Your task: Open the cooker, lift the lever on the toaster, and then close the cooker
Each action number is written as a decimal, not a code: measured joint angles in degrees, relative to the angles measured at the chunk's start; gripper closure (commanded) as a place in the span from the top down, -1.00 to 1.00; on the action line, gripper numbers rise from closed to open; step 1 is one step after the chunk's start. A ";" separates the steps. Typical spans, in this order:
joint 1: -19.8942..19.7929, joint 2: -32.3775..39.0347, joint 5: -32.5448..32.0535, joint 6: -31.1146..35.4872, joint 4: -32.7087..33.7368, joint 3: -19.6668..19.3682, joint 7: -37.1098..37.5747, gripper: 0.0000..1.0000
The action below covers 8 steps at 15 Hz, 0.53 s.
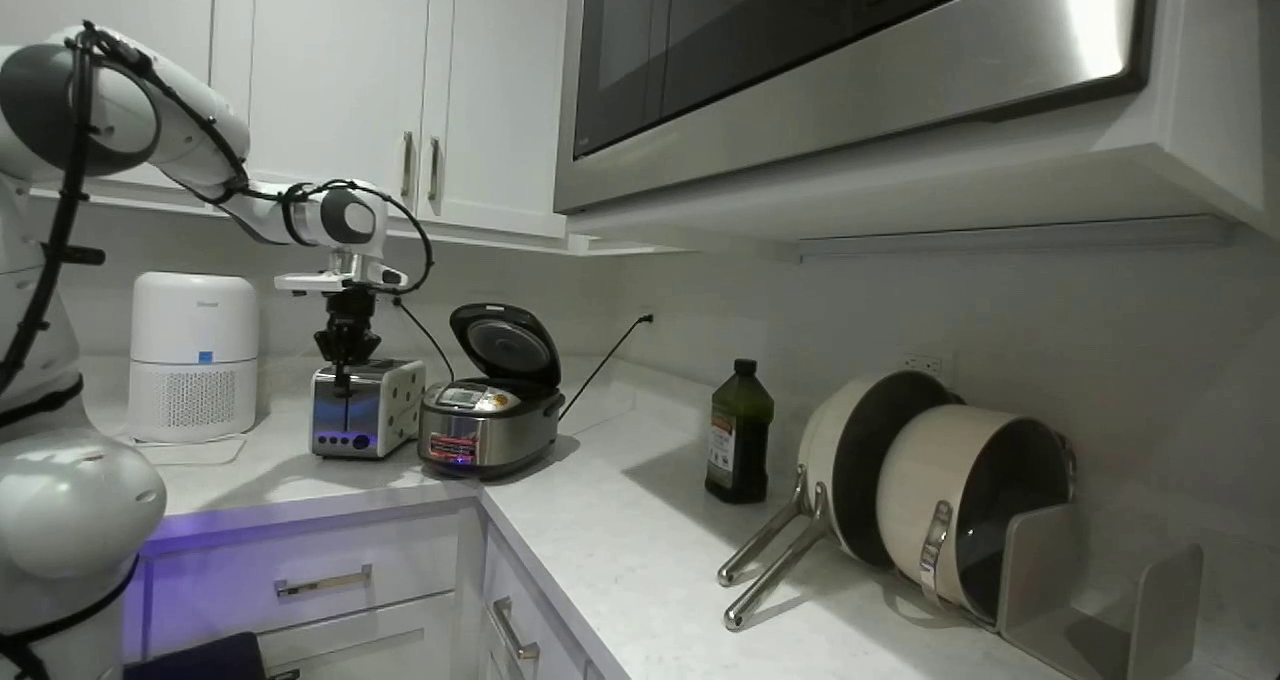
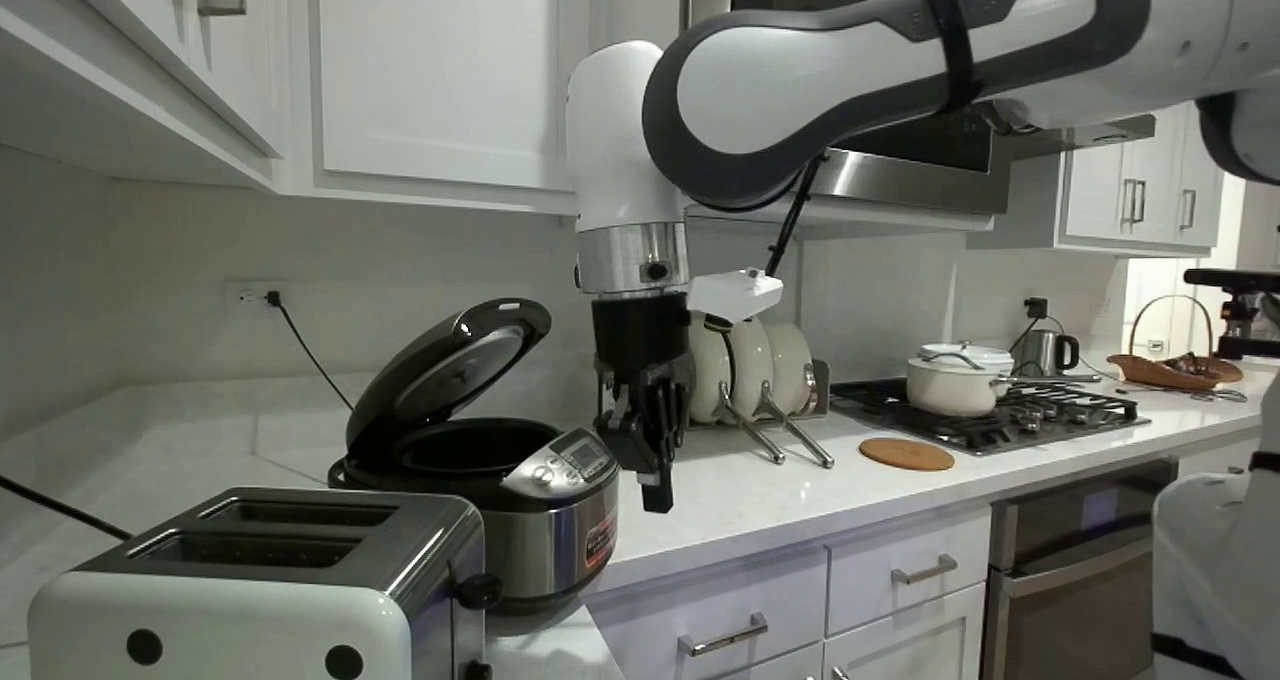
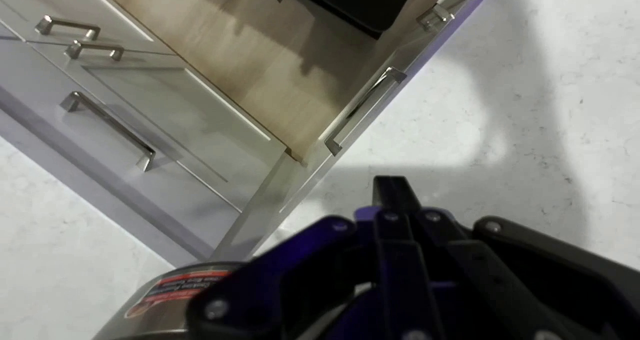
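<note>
Cooker with raised lid, just right of the toaster in an exterior view.
Both stand on the counter. The gripper points down at the toaster's near side, apart from the lever; it is fully closed and holds nothing.

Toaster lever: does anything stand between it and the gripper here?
Nothing visible does. In an exterior view, a gap separates the gripper from the lever on the front of the toaster. The cooker stands beside the toaster, showing behind that gap, not in it.
</note>
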 measured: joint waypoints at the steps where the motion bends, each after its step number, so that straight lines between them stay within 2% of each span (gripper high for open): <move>1: -0.41 0.11 1.41 -0.86 0.58 -0.83 -0.08 -1.00; 8: -2.89 0.16 9.00 -4.07 3.32 -5.20 -0.18 -1.00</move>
